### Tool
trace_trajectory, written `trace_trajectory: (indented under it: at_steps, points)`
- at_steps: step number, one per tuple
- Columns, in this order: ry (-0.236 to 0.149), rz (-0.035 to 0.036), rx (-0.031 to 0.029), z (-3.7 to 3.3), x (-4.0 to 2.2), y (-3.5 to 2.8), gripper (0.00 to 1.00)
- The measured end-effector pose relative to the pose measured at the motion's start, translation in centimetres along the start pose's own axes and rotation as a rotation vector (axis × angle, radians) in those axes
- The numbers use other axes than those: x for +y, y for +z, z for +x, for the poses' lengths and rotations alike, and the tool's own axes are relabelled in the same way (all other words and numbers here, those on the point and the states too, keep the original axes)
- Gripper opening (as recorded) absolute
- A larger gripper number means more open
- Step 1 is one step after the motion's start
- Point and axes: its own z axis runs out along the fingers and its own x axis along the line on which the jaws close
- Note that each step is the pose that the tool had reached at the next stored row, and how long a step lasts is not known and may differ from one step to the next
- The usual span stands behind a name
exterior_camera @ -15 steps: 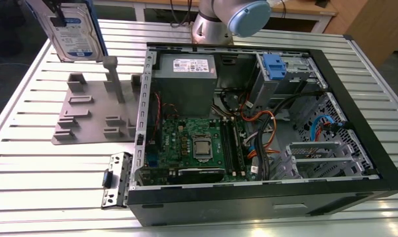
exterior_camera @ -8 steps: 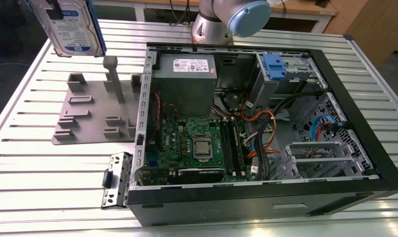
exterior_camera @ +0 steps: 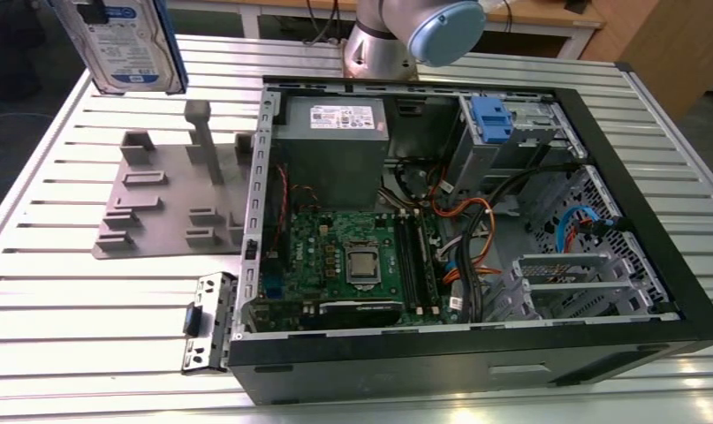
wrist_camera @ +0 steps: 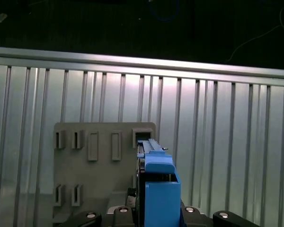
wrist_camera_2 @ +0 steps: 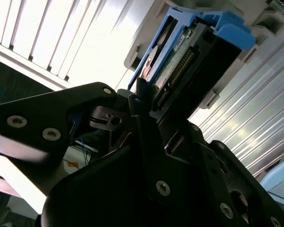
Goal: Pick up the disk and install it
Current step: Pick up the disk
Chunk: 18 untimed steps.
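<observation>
Glare whitens the slatted table (wrist_camera_2: 92, 52) in the second wrist view; the claw (wrist_camera_2: 146, 100) lies shadowed.

Disk (wrist_camera: 161, 198) framed in smooth blue plastic; table (wrist_camera: 227, 142) of ribbed metal.

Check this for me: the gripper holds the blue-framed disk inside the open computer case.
Wrong on the place. The gripper does hold the disk, but not inside the open computer case: the exterior view shows it outside, held up near the grey fixture plate, to that view's left of the case.

The labels on the disk (exterior_camera: 126, 40) and the power supply (exterior_camera: 330, 141) carry no legible print.
</observation>
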Motion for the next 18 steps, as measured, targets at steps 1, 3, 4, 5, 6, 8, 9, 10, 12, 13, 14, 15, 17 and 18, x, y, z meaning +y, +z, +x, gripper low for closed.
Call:
trace_trajectory:
  at_steps: [1,3,4,5,6,8,9,10,12,13,14,15,17,18]
  points:
    - [0.0,0.0,0.0,-0.01,0.0,-0.1,0.36]
    - [0.0,0.0,0.0,-0.02,0.0,-0.32,0.36]
    - [0.0,0.0,0.0,-0.02,0.0,-0.45,0.36]
    - [0.0,0.0,0.0,-0.03,0.01,-0.57,0.36]
    - [0.0,-0.0001,0.0,-0.03,0.01,-0.7,0.36]
    - [0.0,0.0,0.0,-0.04,0.01,-0.94,0.36]
    - [0.0,0.0,0.0,-0.05,0.01,-1.05,0.36]
    - [0.0,-0.0001,0.0,-0.06,0.01,-1.17,0.36]
    - [0.0,-0.0001,0.0,-0.07,0.02,-1.42,0.36]
    - [0.0,0.0,0.0,-0.07,0.02,-1.54,0.36]
    - [0.0,0.0,0.0,-0.08,0.02,-1.69,0.36]
    - [0.0,0.0,0.0,-0.09,0.02,-1.82,0.36]
    - [0.0,0.0,0.0,-0.1,0.03,-2.09,0.36]
    - [0.0,0.0,0.0,-0.11,0.03,-2.24,0.36]
